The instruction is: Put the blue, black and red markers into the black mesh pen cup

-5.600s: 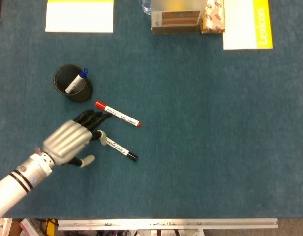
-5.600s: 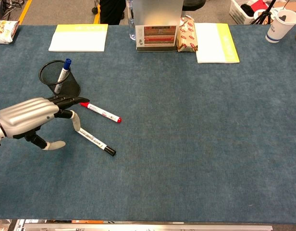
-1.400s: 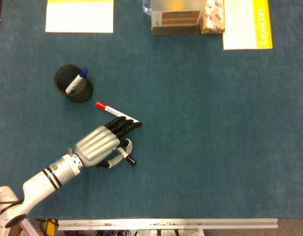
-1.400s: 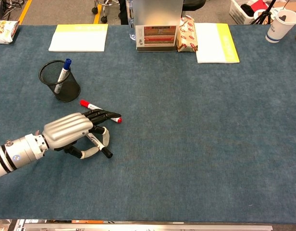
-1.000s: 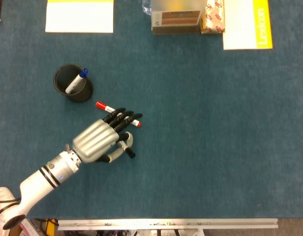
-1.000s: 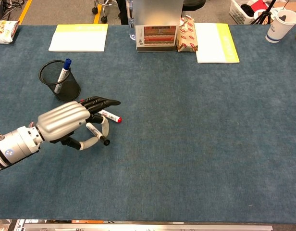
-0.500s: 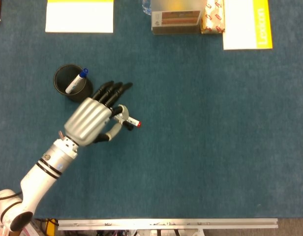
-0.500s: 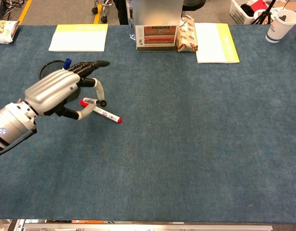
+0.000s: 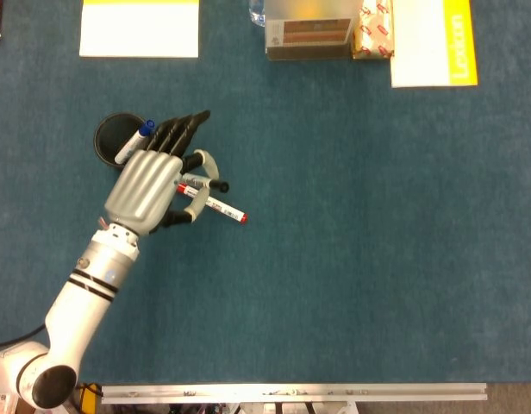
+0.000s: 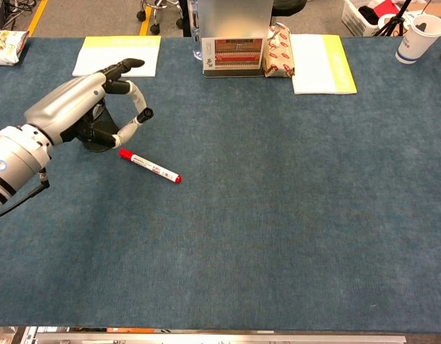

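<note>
My left robot hand (image 10: 77, 107) pinches the black-capped white marker (image 9: 196, 181); the red-capped white marker (image 10: 149, 165) lies on the tabletop (image 10: 292, 201) at its 4 o'clock.

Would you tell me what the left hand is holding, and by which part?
The left hand pinches the black marker between thumb and finger, near its white barrel; the capped end sticks out.

blue marker (image 9: 134, 144): white barrel, blue cap up, leaning in the cup.
black marker (image 9: 199, 181): raised off the bench, tilted, capped end up.
red marker (image 10: 149, 165): flat on the bench, red-capped end toward the cup.
pen cup (image 9: 108, 138): black mesh, upright.
</note>
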Controlling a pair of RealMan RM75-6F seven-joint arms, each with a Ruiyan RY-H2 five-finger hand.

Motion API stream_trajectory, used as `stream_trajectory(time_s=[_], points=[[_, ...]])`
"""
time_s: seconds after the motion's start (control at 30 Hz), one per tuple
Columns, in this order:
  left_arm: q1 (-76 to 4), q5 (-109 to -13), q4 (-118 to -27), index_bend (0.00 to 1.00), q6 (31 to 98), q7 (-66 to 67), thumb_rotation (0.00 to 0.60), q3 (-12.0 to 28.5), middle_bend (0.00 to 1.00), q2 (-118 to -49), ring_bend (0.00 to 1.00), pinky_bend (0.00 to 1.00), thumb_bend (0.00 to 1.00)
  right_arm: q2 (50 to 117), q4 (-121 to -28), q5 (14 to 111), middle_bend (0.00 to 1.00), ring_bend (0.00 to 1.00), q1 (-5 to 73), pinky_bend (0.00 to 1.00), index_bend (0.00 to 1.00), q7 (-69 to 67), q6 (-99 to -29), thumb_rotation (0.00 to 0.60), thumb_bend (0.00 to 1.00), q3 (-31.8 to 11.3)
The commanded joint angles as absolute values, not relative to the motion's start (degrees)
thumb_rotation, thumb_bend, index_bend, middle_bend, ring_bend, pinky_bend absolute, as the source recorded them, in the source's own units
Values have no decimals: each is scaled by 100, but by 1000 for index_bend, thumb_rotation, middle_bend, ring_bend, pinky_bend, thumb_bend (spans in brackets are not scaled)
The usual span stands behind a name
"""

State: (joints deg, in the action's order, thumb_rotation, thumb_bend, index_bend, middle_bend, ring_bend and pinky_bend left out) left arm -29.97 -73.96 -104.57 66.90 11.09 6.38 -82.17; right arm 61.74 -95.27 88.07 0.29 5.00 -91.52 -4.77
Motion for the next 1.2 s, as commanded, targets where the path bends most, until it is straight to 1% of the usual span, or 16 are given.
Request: stream_trajectory(time_s=[0.03,0.3,0.57,0.9,1.2], points=[[-3035,-7363,-10430,510,6695,1090,600,731,0,-8223,0,47,439,6174,-9525,8804,325,419,32,643,339,500,-9148,600,0,-478],[-3030,-7470,-10350,516,6892,1060,600,894,0,-8185,0,47,440,6175,-9522,8778,325,419,39,643,339,502,-9124,600,0,-481],[-3037,-7369,-10278,520,6906,1101,600,978,0,-8122,0,47,440,6190,-9524,8780,325,420,41,643,339,537,-9117,600,0,-472],[-3056,-7196,-9915,521,6887,935,600,1126,0,-8123,0,47,440,6185,-9527,8767,325,420,42,643,339,534,-9116,600,0,-476],[-3032,-7090,-9750,522,6903,863,600,1178,0,-8098,0,47,440,6197,-9525,8768,325,419,47,643,339,561,-9103,600,0,-468]])
